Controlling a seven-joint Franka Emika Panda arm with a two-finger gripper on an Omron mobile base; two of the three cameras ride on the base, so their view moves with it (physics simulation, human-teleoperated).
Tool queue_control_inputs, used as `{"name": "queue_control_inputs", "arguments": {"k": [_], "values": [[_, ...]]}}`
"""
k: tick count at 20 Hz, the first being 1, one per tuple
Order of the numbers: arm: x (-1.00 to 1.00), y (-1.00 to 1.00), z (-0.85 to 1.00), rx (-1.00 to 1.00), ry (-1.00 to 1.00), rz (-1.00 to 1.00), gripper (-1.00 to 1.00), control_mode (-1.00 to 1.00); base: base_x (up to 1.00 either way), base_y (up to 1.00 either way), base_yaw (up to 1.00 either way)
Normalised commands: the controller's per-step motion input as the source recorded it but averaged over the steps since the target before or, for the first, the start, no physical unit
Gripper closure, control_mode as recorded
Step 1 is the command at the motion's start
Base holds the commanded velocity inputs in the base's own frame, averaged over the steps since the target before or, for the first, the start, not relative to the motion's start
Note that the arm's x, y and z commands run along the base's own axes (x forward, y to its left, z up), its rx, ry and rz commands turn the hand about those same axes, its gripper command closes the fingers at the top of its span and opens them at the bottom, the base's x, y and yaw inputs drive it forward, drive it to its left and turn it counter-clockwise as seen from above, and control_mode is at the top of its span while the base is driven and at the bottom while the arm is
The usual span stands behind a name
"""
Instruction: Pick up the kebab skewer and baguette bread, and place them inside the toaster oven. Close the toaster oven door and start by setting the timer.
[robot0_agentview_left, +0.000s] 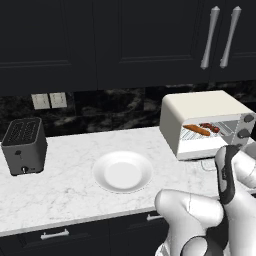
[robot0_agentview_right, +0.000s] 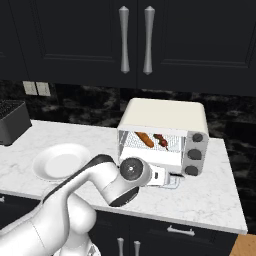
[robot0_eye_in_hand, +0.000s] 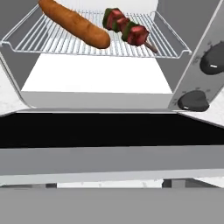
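Note:
The cream toaster oven (robot0_agentview_left: 200, 107) (robot0_agentview_right: 165, 115) stands open on the counter. On its wire rack the baguette bread (robot0_eye_in_hand: 74, 22) (robot0_agentview_left: 196, 130) (robot0_agentview_right: 144, 139) lies at the left, and the kebab skewer (robot0_eye_in_hand: 127, 28) (robot0_agentview_left: 210, 127) (robot0_agentview_right: 160, 140) lies beside it at the right. The toaster oven door (robot0_eye_in_hand: 109, 129) hangs down flat, glass facing up. My gripper (robot0_agentview_right: 168, 178) (robot0_eye_in_hand: 112, 183) sits low at the door's front edge, open, its tips wide apart and holding nothing.
Dark knobs (robot0_eye_in_hand: 214, 59) (robot0_agentview_right: 194, 154) line the oven's right side. An empty white plate (robot0_agentview_left: 100, 165) (robot0_agentview_right: 40, 167) lies left of the oven, and a black slot toaster (robot0_agentview_left: 24, 145) (robot0_agentview_right: 10, 122) stands at the far left. Dark cabinets hang above.

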Motion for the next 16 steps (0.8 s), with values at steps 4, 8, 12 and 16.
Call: {"name": "queue_control_inputs", "arguments": {"k": [4, 8, 12, 16], "values": [[0.61, 0.18, 0.0, 0.0, 0.0, 0.0, -1.0, -1.0, 0.0, 0.0, 0.0], [0.66, 0.2, 0.0, 0.0, 0.0, 0.0, -1.0, -1.0, 0.0, 0.0, 0.0], [0.67, 0.14, 0.09, 0.0, 0.0, 0.0, -1.0, -1.0, 0.0, 0.0, 0.0], [0.63, 0.13, 0.08, 0.0, 0.0, 0.0, -1.0, -1.0, 0.0, 0.0, 0.0]]}}
